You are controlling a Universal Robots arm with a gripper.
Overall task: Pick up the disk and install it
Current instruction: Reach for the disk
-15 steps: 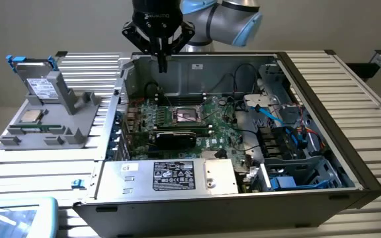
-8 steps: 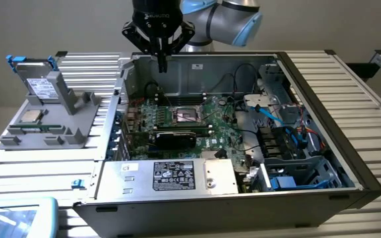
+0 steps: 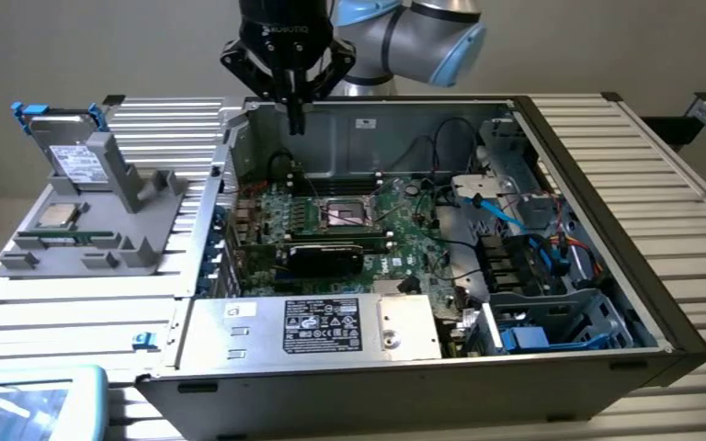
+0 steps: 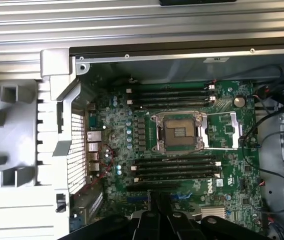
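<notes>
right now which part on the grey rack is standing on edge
The grey-metal hard drive with white label and blue frame, at the far end of the grey plastic rack; the small square silver chip lies face-up.

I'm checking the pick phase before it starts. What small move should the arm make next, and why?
Probably travel toward the exterior view's left, to above the disk. The gripper is shut and empty over the open computer case, while the disk stands in the grey holder outside it, untouched.
</notes>
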